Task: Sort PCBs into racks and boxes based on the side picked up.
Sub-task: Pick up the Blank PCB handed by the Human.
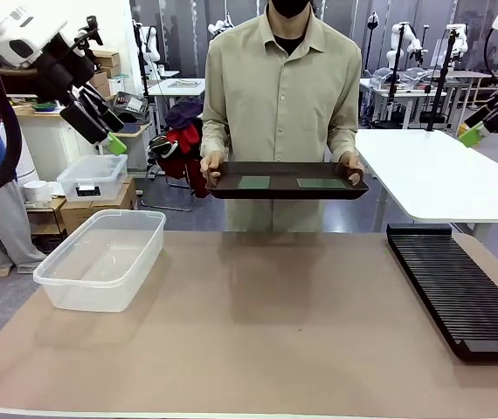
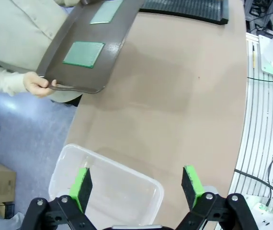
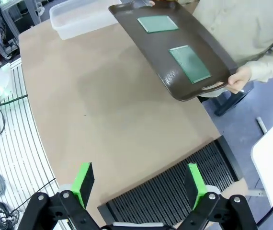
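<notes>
Two green PCBs (image 1: 254, 182) (image 1: 319, 183) lie flat on a dark brown tray (image 1: 286, 190) that a person holds by both handles above the table's far edge. They show again as PCBs (image 2: 83, 53) (image 2: 107, 11) in the left wrist view and PCBs (image 3: 189, 63) (image 3: 157, 23) in the right wrist view. The clear box (image 1: 100, 257) sits on the table's left, the black slotted rack (image 1: 459, 284) on its right. My left gripper (image 1: 109, 124) hangs open, high at the upper left, above the box (image 2: 108, 191). My right gripper (image 1: 485, 118) is open, high at the upper right, over the rack (image 3: 175, 189).
A white table (image 1: 441, 175) stands behind the rack at the right. A smaller lidded clear box (image 1: 92, 177) rests on cartons off the table's left. The tan table top (image 1: 266, 323) stretches between box and rack.
</notes>
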Robot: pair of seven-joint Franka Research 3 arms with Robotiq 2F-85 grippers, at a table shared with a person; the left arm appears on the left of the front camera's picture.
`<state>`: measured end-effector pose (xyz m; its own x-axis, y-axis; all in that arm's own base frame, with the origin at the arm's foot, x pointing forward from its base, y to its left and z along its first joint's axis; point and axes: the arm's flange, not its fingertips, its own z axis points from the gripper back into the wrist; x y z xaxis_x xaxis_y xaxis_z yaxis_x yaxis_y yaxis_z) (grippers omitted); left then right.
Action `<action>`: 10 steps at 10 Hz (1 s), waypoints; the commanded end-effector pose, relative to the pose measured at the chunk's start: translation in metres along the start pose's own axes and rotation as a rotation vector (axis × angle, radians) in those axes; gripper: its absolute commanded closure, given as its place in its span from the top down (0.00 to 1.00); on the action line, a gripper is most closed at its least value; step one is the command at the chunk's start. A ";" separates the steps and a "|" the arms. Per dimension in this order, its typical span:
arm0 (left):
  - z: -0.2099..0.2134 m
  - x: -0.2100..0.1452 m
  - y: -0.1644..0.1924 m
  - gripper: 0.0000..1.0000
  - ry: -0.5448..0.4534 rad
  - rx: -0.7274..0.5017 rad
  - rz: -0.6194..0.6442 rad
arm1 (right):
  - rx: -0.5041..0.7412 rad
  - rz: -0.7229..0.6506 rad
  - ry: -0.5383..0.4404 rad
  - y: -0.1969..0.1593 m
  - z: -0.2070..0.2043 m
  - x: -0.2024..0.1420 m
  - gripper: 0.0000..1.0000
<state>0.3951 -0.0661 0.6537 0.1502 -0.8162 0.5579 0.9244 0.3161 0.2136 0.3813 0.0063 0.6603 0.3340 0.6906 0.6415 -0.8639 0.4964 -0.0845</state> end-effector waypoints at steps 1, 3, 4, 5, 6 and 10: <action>0.000 -0.002 -0.006 1.00 0.028 0.088 0.020 | -0.008 -0.006 -0.004 -0.001 -0.002 0.003 1.00; 0.004 0.001 0.001 1.00 0.004 0.037 0.000 | -0.008 0.002 0.003 0.000 0.002 0.002 1.00; 0.004 0.001 0.001 1.00 0.004 0.037 0.000 | -0.008 0.002 0.003 0.000 0.002 0.002 1.00; 0.004 0.001 0.001 1.00 0.004 0.037 0.000 | -0.008 0.002 0.003 0.000 0.002 0.002 1.00; 0.004 0.001 0.001 1.00 0.004 0.037 0.000 | -0.008 0.002 0.003 0.000 0.002 0.002 1.00; 0.020 0.019 -0.007 1.00 -0.060 0.102 0.101 | -0.017 0.002 -0.033 0.002 0.012 0.008 1.00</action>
<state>0.3892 -0.0698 0.6756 0.1984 -0.7840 0.5882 0.8818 0.4047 0.2420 0.3796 0.0067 0.6689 0.3317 0.6938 0.6393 -0.8555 0.5068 -0.1061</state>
